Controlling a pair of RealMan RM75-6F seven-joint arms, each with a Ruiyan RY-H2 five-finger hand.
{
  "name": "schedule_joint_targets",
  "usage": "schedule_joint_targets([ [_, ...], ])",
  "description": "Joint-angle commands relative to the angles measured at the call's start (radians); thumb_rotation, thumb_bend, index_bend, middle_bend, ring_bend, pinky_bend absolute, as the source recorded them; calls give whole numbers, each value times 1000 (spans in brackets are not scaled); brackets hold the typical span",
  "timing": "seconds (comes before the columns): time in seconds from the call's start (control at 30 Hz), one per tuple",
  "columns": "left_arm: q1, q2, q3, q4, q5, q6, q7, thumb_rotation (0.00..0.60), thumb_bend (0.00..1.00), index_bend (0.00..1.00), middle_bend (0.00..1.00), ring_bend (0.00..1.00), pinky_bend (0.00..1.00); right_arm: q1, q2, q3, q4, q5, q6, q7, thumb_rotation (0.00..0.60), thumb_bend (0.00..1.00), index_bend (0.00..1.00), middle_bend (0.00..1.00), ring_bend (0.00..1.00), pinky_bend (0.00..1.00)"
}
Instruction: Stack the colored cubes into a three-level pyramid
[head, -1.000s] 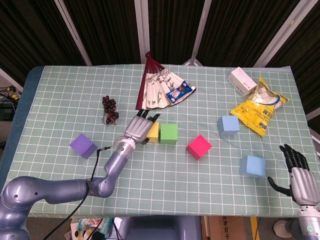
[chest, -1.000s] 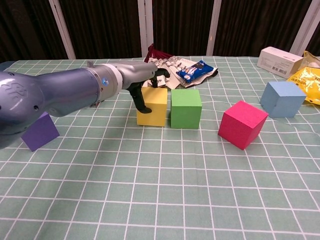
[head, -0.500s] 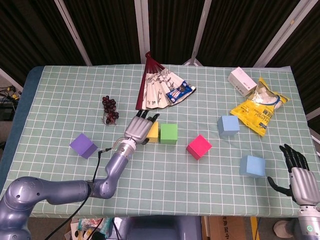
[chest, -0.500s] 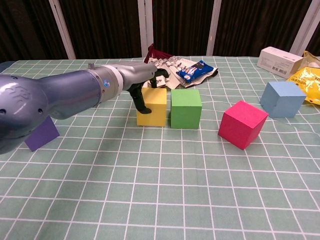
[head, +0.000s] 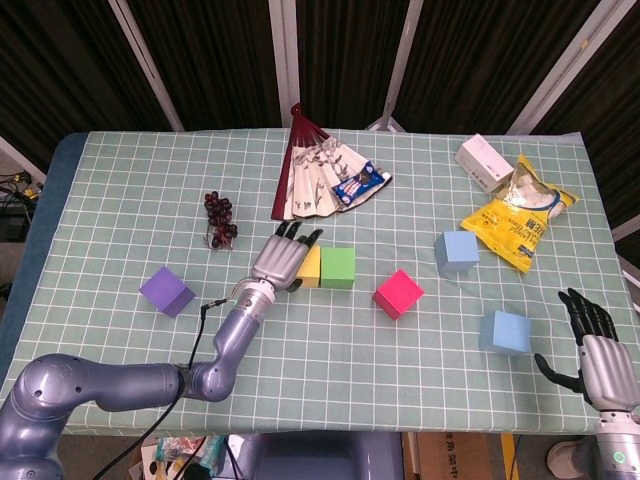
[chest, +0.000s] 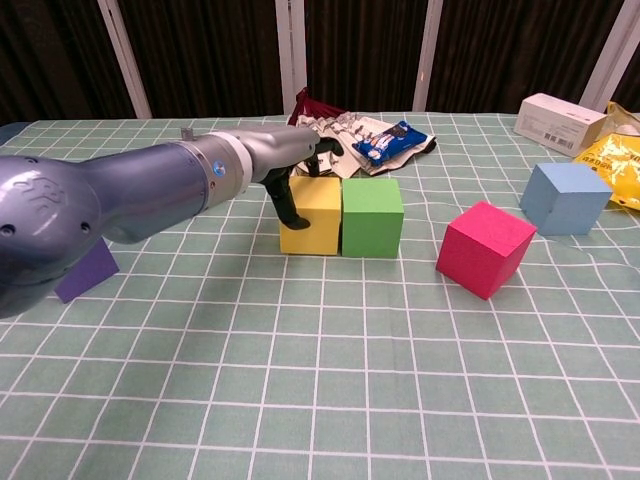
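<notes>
My left hand (head: 281, 260) lies over the yellow cube (chest: 311, 215), thumb down its left face and fingers across the top toward the far side; I read this as a push on the cube toward the green one, not a grip. The yellow cube sits on the cloth (head: 120, 200) touching the green cube (head: 338, 267), side by side near the table's middle. The pink cube (head: 399, 293) stands apart to their right, turned at an angle. One blue cube (head: 457, 250) is further right beside the yellow snack bag (head: 520, 222); a second blue cube (head: 505, 331) lies nearer the front edge. The purple cube (head: 166, 290) is well apart on the left. No cube is stacked on another.

My right hand (head: 594, 350) hangs off the front right corner, fingers spread, holding nothing.

A fan (head: 310, 175) with a small packet (head: 360, 184) on it, grapes (head: 220, 217) and a white box (head: 484, 161) lie toward the back.
</notes>
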Motion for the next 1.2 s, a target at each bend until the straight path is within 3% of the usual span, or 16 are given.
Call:
schedule_joint_targets([
  [0.03, -1, -2, -1, 1, -1, 0, 1, 600, 420, 0, 324, 16, 0, 0, 0, 0, 0, 0, 0, 0, 600, 300, 0, 0, 0, 0],
  [1.2, -20, -43, -12, 24, -16, 20, 45, 600, 418, 0, 321, 16, 0, 0, 2, -1, -3, 1, -2, 3, 600, 300, 0, 0, 0, 0],
])
